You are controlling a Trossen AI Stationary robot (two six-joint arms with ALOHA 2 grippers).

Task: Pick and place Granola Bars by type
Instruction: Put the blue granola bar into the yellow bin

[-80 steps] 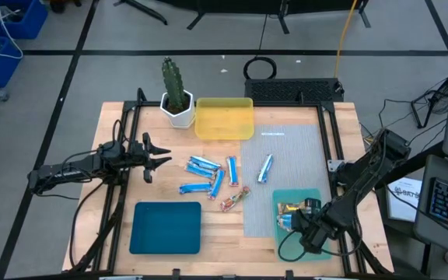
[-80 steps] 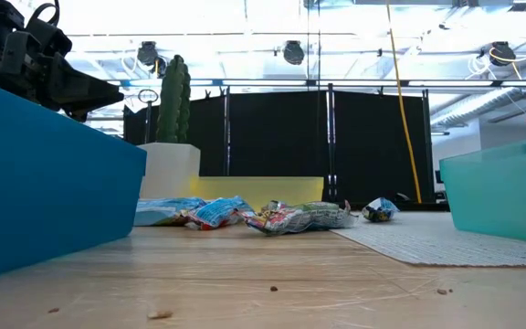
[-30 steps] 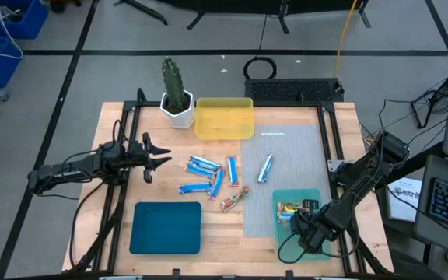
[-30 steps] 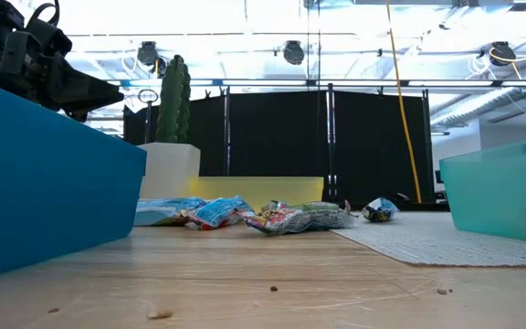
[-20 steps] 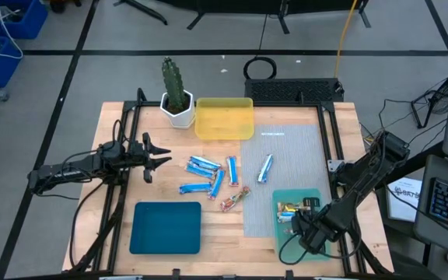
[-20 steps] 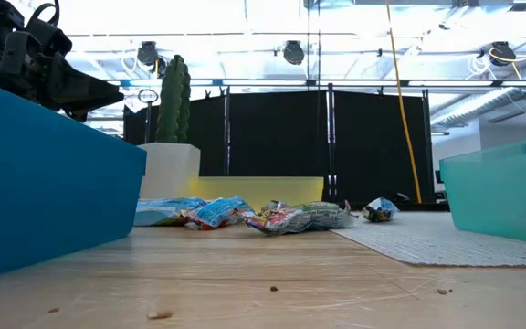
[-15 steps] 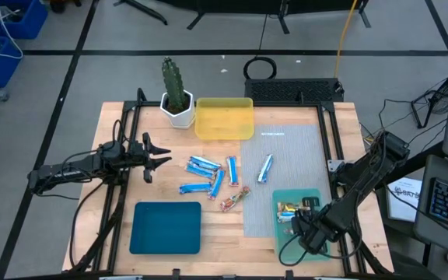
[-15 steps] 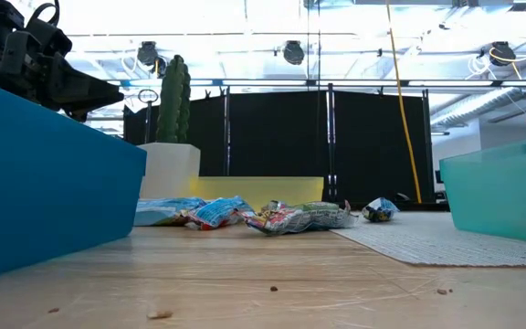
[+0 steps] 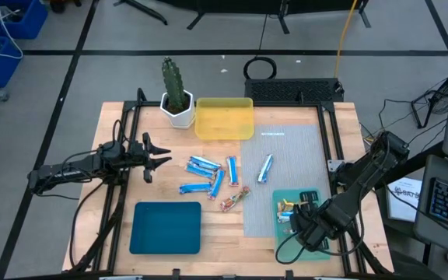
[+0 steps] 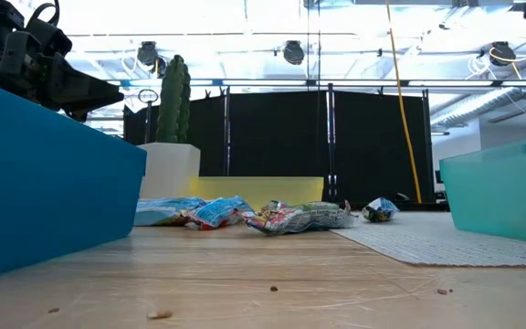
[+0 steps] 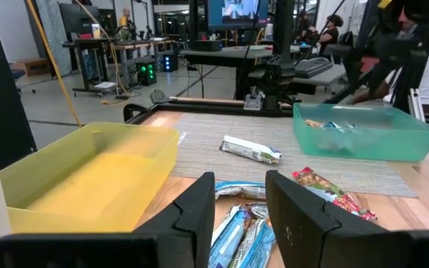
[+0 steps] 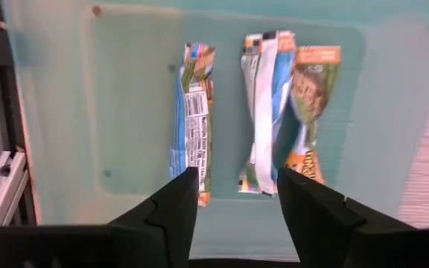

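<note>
Dark fingers of the right gripper stand spread with nothing between them, hanging over the light teal tray at the near right of the table. Directly under the fingers three granola bars lie flat on the tray floor, side by side and roughly parallel: one alone a little apart, then a blue-and-white one touching a tan one. That layout suggests this tray is the collecting spot for one sort of bar, and the open, empty fingers above it fit a drop-off just made, though that is a judgement.

Out toward the middle of the table the unsorted bars remain: a loose cluster of blue-and-white ones on the bare wood, a reddish multicoloured one near them, and a single bar on the grey mat. They lie between the two arms, within reach of either.

The left gripper waits at the left side, level with the cluster and pointed at it, fingers held a little apart and empty. The dark teal tray at near left and the yellow tray at the far side, beside a potted cactus, appear empty, presumably reserved for the other types.
</note>
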